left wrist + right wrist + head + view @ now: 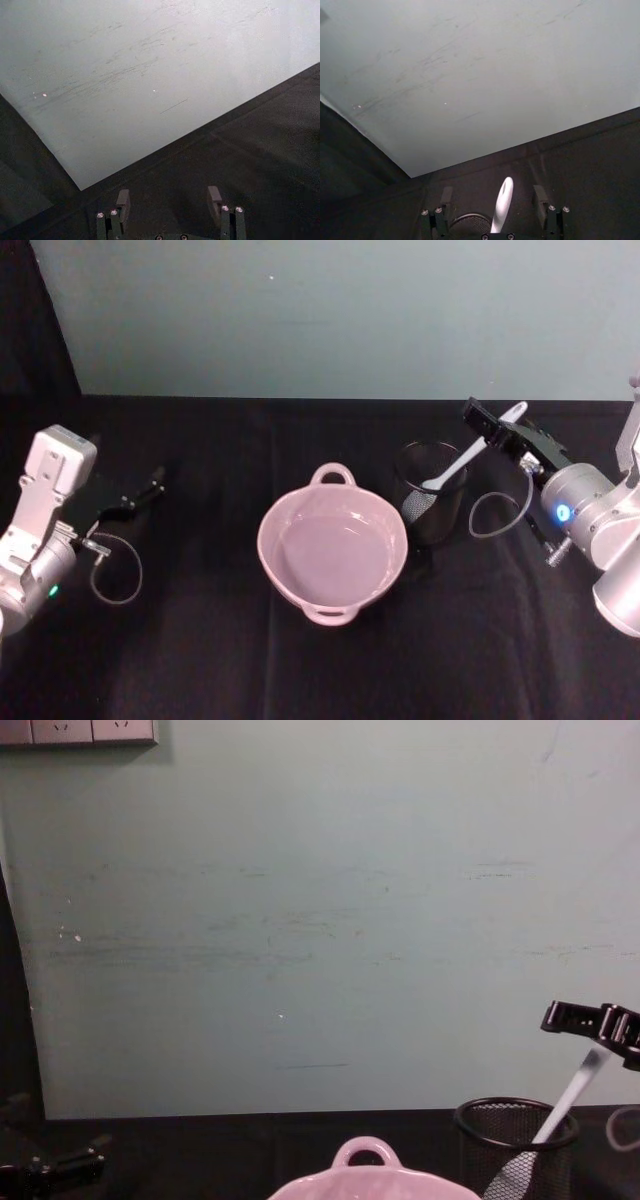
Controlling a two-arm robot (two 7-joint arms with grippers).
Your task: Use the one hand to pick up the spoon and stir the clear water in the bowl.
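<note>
- White plastic spoon (468,457) is standing head-down in the black mesh cup (432,504), handle leaning up and away toward the right gripper (497,433). The cup sits just to the right of the bowl.
- In the right wrist view the handle pokes up between that gripper's two fingers (447,196), which are spread apart with a gap on both sides, so it straddles the spoon and isn't gripping it.
- Chest view says the same: black gripper sits up at the top of the handle, above the cup rim.
- So I'd call this the put-back step, right after the release. The stirring is already done.
- Next move, I reckon: back off up and to the right, leaving the spoon standing in the cup.
- Bowl is mid-table with clear water in it, loop handle at the far rim.
- Left gripper (148,487) is parked well off to the left on the black cloth (200,660), fingers apart, holding nothing.
</note>
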